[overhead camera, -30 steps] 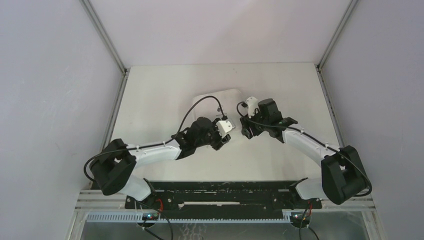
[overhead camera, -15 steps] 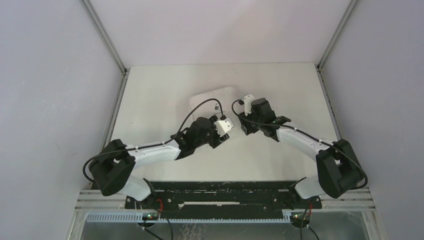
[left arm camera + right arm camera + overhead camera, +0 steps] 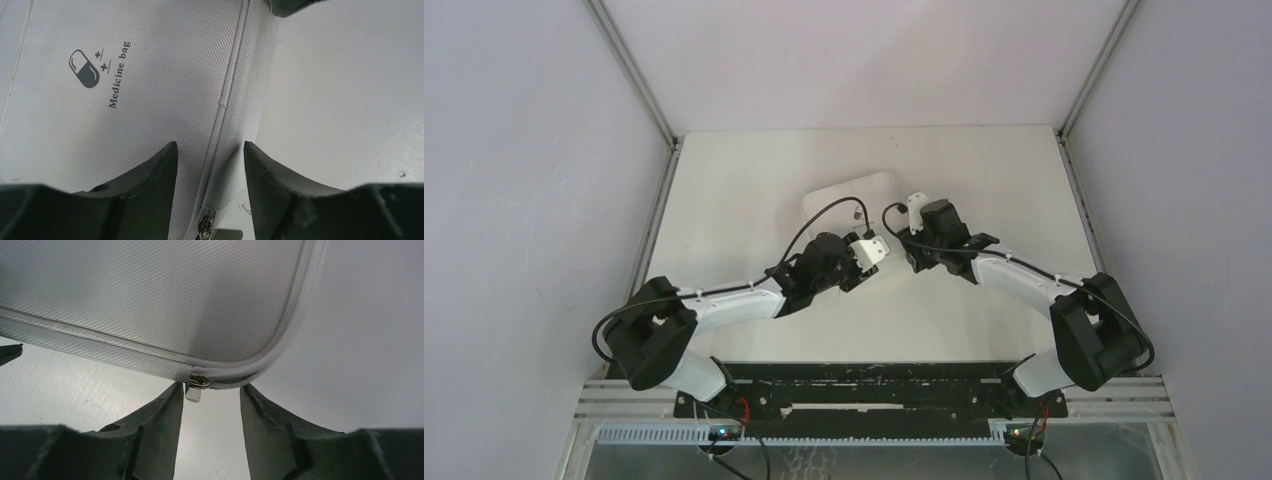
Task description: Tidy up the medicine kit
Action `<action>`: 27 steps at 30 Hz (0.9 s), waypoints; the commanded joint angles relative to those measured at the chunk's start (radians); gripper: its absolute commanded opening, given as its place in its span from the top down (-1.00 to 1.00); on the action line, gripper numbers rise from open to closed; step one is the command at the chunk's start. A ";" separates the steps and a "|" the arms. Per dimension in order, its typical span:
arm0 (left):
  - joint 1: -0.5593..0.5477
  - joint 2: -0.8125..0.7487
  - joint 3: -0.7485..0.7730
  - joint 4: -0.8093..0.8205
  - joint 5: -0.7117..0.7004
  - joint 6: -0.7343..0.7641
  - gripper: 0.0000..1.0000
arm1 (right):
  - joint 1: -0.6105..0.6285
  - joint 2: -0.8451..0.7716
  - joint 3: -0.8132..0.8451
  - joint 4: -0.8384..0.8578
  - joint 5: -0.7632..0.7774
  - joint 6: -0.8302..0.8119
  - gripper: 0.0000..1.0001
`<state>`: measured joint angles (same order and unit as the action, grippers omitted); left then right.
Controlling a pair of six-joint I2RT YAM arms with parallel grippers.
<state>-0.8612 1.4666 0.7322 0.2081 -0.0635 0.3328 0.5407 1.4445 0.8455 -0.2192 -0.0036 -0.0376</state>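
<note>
The medicine kit (image 3: 849,193) is a white fabric case lying shut mid-table, with a pill logo (image 3: 84,68) on its lid. My left gripper (image 3: 210,146) is open at the kit's near edge, its fingers straddling the zip seam (image 3: 227,100); a metal zip pull (image 3: 222,233) lies just below them. My right gripper (image 3: 212,386) is open at a rounded corner of the kit (image 3: 150,295). A zip slider (image 3: 199,381) with its pull tab sits right by the tip of the left finger (image 3: 170,405). From above, both grippers (image 3: 861,262) (image 3: 902,243) meet at the kit's near right corner.
The pale tabletop (image 3: 984,180) is walled by grey panels on both sides. The black arm mount rail (image 3: 864,385) runs along the near edge.
The kit has shifted slightly left and turned a little. My right gripper has moved slightly left at the kit's corner and its jaws have narrowed. The left gripper has edged up and left.
</note>
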 commanded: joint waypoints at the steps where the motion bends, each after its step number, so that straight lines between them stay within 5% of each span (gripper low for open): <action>1: 0.016 0.021 -0.011 0.048 0.055 -0.023 -0.10 | 0.030 0.016 0.009 0.040 0.047 0.004 0.08; 19: 0.017 0.043 -0.017 0.069 0.070 -0.037 -0.07 | 0.062 -0.020 0.010 0.064 0.142 -0.009 0.50; 27: 0.017 0.042 -0.020 0.068 0.074 -0.030 -0.06 | 0.062 -0.021 0.017 0.060 0.149 -0.027 0.42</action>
<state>-0.8482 1.5036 0.7322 0.2680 -0.0212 0.3237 0.5972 1.4624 0.8452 -0.2161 0.1184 -0.0460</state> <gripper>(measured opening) 0.533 0.280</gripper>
